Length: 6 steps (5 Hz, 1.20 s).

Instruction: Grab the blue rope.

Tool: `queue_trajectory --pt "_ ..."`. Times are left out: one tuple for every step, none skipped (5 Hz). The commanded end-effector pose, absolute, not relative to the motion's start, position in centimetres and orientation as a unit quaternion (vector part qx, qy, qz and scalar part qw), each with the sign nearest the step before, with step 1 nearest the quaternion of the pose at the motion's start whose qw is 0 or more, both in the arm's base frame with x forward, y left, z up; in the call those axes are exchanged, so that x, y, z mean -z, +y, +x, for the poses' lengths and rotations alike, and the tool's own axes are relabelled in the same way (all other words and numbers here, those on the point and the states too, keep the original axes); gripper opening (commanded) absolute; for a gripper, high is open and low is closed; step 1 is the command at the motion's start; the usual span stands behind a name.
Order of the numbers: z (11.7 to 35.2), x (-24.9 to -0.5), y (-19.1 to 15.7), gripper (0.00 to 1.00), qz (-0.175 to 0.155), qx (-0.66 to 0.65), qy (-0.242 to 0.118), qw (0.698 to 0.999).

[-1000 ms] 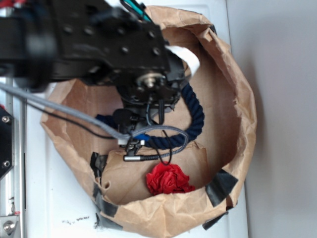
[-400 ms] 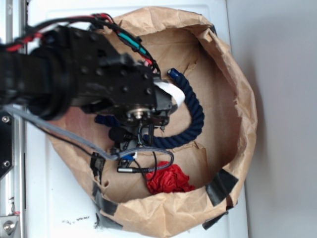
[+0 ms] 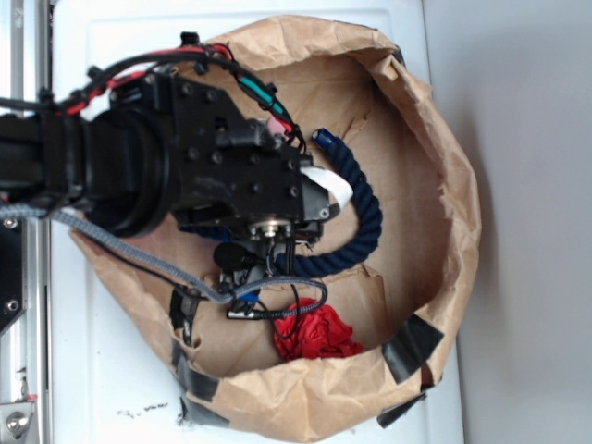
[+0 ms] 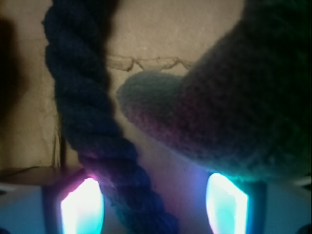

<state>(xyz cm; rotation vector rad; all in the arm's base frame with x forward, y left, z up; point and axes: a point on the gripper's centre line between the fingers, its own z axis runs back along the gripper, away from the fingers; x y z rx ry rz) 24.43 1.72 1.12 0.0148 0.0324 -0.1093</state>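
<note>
exterior: blue rope curves inside the brown paper bag on the white desk — red crumpled thing nearby | wrist: claw spread — rope between lit fingers, grey plush alongside

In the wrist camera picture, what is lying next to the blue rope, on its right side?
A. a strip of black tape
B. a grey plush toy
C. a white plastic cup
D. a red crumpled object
B: in the wrist view the blue rope runs down the left side, and a fuzzy grey plush toy fills the right side, with brown paper showing between them.
</note>
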Motion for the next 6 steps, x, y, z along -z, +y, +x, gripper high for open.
queue_trajectory --pt "25.3 -1.0 1.4 0.0 0.016 0.047 -0.021 0.999" --pt "25.1 -0.9 1.2 0.0 0.019 0.043 -0.025 0.999" --pt "25.1 -0.9 1.2 0.0 0.015 0.042 -0.028 0.999" --pt "25.0 -1.7 1.2 0.0 0.009 0.039 -0.039 0.998" --pt "20.3 -6.7 2.1 0.0 -0.029 0.014 -0.077 0.996" --pt "20.1 -11.4 3.4 0.0 -0.025 -0.053 -0.093 0.994"
